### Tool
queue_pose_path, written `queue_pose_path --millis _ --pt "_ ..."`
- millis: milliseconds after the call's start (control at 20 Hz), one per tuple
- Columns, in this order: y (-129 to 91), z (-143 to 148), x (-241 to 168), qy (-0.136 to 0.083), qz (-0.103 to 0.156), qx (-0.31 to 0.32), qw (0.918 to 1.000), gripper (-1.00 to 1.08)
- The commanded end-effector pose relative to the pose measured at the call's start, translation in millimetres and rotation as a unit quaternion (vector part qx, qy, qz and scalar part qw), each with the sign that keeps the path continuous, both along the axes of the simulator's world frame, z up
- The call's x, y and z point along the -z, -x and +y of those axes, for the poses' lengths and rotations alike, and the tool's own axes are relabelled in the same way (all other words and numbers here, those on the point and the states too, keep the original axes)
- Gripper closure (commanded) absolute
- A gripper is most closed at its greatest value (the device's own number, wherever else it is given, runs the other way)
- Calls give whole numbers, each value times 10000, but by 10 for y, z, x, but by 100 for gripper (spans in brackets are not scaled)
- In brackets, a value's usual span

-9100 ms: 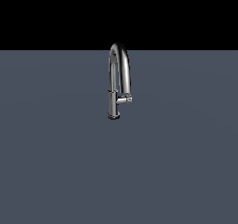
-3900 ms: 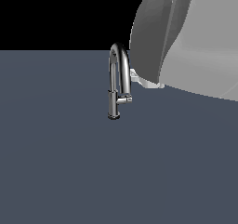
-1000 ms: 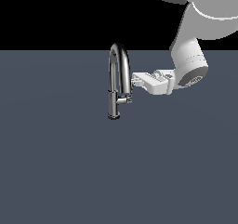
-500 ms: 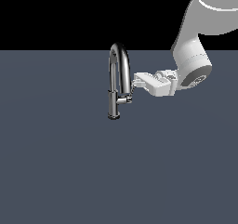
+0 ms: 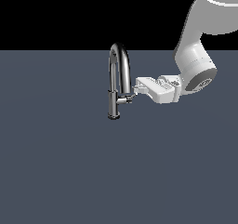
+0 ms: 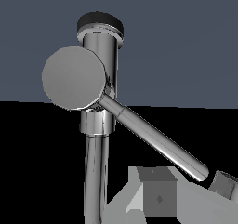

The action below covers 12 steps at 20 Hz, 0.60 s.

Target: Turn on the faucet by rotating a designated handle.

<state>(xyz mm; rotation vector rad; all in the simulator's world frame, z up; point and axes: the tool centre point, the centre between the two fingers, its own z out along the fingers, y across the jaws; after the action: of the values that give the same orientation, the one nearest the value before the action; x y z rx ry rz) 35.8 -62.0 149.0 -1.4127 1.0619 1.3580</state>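
The chrome faucet [image 5: 119, 74] stands on the grey surface, its arched spout rising from a darker cylindrical base [image 5: 114, 108]. The short handle [image 5: 126, 99] sticks out of that base toward the exterior view's right. My gripper [image 5: 136, 85] reaches in from the right, its tips just above and beside the handle. In the wrist view the faucet [image 6: 99, 46] is close. The handle [image 6: 153, 137] runs as a thin rod from a round hub to a tip above and right of my finger pad. The gripper [image 6: 193, 190] is open, and I cannot tell whether it touches the rod.
The flat grey surface [image 5: 69, 172] spreads around the faucet with no other objects on it. My white arm [image 5: 195, 65] comes down from the exterior view's upper right.
The gripper has dropped slightly toward the handle since half a second ago, and the upper arm has swung right. The handle has not visibly turned.
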Motion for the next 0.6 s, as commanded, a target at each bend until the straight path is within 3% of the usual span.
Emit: queue_pose_path --millis 0,150,250,550 --pt "126 13 122 -37 93 -50 9999 108" --pt "218 -2 189 -42 96 -59 9999 108" --pt "137 -47 94 1 -1 -3 10000 108" --pt "222 -34 485 -22 49 -34 10000 108"
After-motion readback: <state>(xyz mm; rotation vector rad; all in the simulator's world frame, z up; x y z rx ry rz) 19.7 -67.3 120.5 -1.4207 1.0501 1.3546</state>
